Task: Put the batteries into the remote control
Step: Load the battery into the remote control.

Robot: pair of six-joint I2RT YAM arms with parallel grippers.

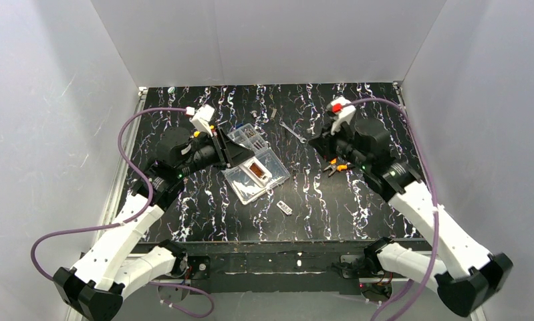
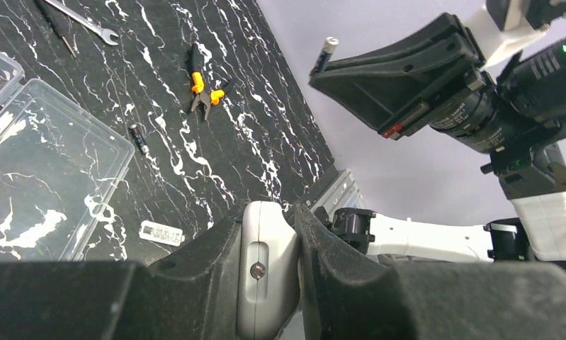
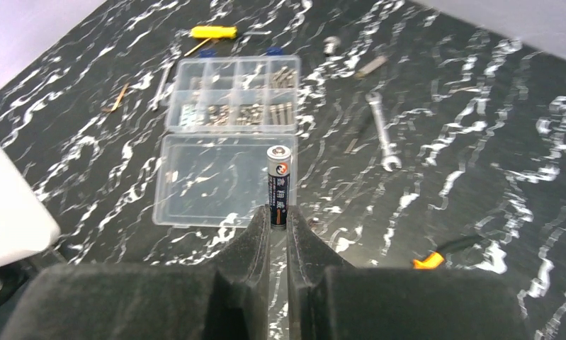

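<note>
My left gripper (image 2: 267, 217) is shut on the white remote control (image 2: 265, 283), pinching its narrow sides. From above, the remote control (image 1: 258, 172) hangs over the clear box with its dark compartment facing up, and the left gripper (image 1: 240, 155) grips its far left end. My right gripper (image 3: 278, 216) is shut on the bottom end of a dark battery (image 3: 279, 177), which sticks out past the fingertips. In the left wrist view that battery (image 2: 327, 49) points up from the right gripper (image 2: 336, 74). The right gripper (image 1: 319, 137) hovers right of the remote, apart from it. A second battery (image 2: 139, 137) lies on the table.
An open clear compartment box (image 3: 227, 142) with screws and bits lies mid-table. A wrench (image 3: 382, 131) lies to its right and orange-handled pliers (image 1: 337, 166) under the right arm. A small white labelled piece (image 1: 284, 207) lies nearer the front. White walls close in three sides.
</note>
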